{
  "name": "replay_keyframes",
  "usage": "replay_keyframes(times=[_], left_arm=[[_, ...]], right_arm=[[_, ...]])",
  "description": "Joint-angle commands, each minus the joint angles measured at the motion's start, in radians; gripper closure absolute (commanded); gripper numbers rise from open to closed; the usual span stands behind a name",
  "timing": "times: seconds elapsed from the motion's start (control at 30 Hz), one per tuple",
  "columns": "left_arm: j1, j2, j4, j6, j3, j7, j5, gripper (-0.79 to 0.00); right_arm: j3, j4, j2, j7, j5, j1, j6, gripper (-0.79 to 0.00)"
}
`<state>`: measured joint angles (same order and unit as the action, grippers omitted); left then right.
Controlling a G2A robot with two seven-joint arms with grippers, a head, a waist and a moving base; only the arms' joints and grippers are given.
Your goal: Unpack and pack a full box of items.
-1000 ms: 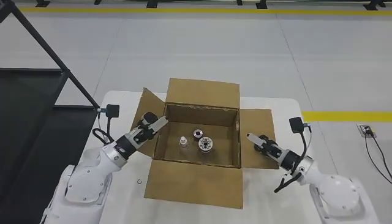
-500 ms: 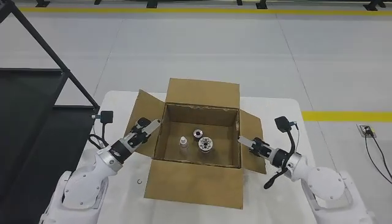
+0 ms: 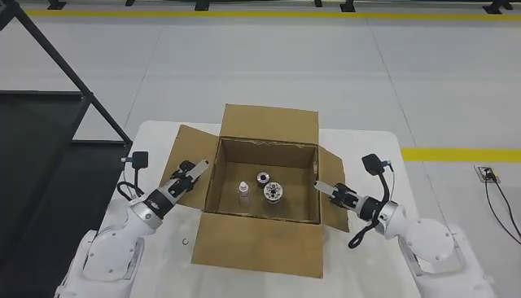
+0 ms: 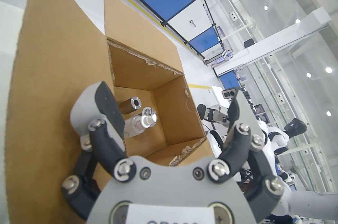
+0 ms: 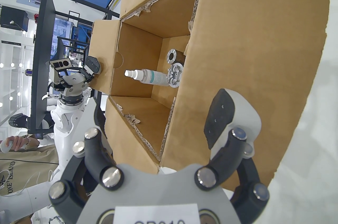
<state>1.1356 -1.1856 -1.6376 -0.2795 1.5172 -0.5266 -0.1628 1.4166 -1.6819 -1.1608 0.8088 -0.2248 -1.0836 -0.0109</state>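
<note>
An open cardboard box stands in the middle of the white table. On its floor are a white spray bottle, a metal cylinder and a round metal part. My left gripper is open beside the left flap, which leans outward. My right gripper is open and is over the right flap, which is tilted down. One right finger is at the flap's inner face.
A black metal frame stands off the table's left side. A small ring lies on the table in front of the left arm. Bare tabletop runs along both sides of the box.
My left gripper drew back to the left and the left flap now leans further outward. My right gripper moved in toward the box and the right flap has tilted down.
</note>
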Motion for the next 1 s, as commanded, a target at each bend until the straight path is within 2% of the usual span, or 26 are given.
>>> replay_keyframes(times=[0.0, 0.73, 0.97], left_arm=[[-0.003, 0.0, 0.012, -0.003, -0.002, 0.002, 0.006, -0.785], [-0.002, 0.008, 0.033, -0.015, -0.013, 0.02, 0.03, -0.785], [0.018, 0.009, 0.008, -0.05, -0.006, 0.068, 0.039, -0.785]], right_arm=[[-0.006, 0.003, 0.001, 0.0, -0.003, 0.002, 0.0, -0.785], [-0.047, 0.074, 0.006, -0.013, 0.008, 0.031, -0.003, -0.785], [-0.028, 0.033, 0.007, -0.109, 0.012, 0.012, -0.021, -0.785]])
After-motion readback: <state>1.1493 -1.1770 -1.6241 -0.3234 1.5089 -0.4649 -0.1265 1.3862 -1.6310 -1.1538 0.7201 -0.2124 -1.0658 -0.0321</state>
